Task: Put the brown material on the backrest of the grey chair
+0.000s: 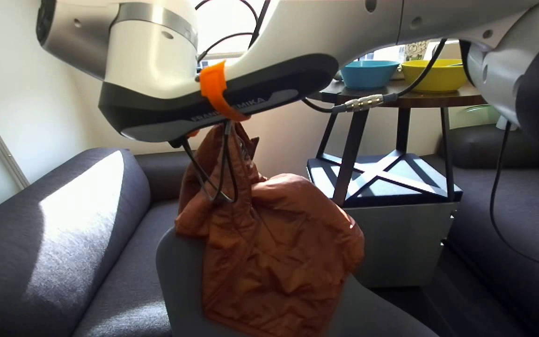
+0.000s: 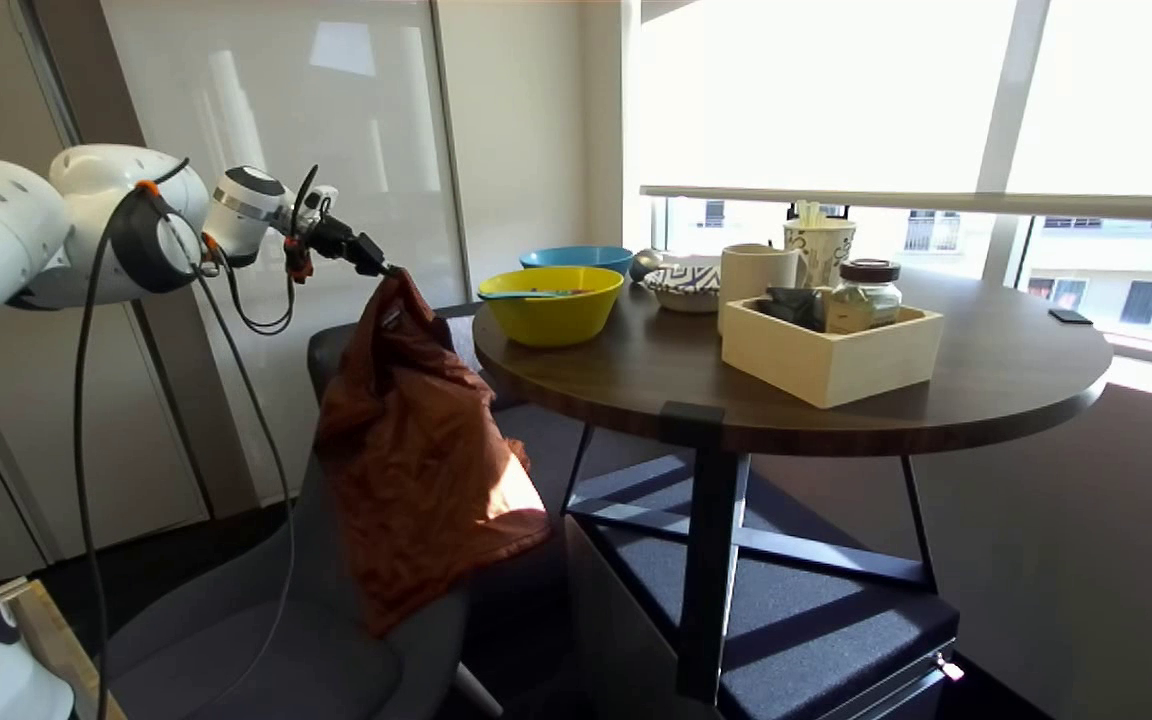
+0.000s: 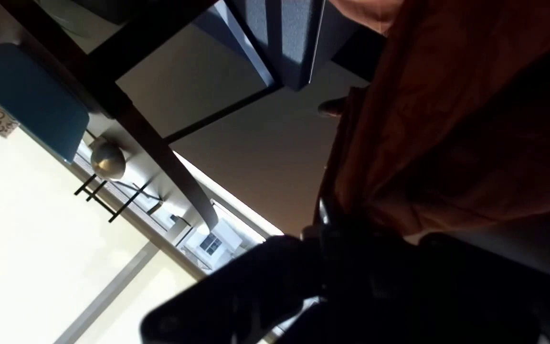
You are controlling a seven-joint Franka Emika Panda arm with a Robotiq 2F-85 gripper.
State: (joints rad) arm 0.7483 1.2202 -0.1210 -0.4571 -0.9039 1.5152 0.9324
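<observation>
Clearly, the brown material point(image 2: 426, 440) hung from my claw point(image 2: 393, 270), which was pinching a peak of it at the top. Below that it fell across the backrest point(image 1: 180, 281) of the grey chair point(image 2: 326, 660) in both exterior views, though I couldn't tell how much of it rested there. In the wrist view its dark folds filled the upper right. The arm point(image 1: 302, 37) stretched above the chair, an orange strap point(image 1: 213, 86) around it. Near the material I saw the round counter point(image 2: 1006, 340), with a yellow bowl point(image 2: 551, 318) close to its edge and a blue bowl point(image 2: 576, 257) just behind. Farther along it stood a patterned bowl point(image 2: 686, 290), a pale mug point(image 2: 748, 268) and a wooden box point(image 2: 831, 370) holding a lidded jar point(image 2: 868, 288). A low cabinet point(image 1: 396, 252) sat beneath the counter, and a dark sofa point(image 1: 3, 224) lay beyond the chair.
</observation>
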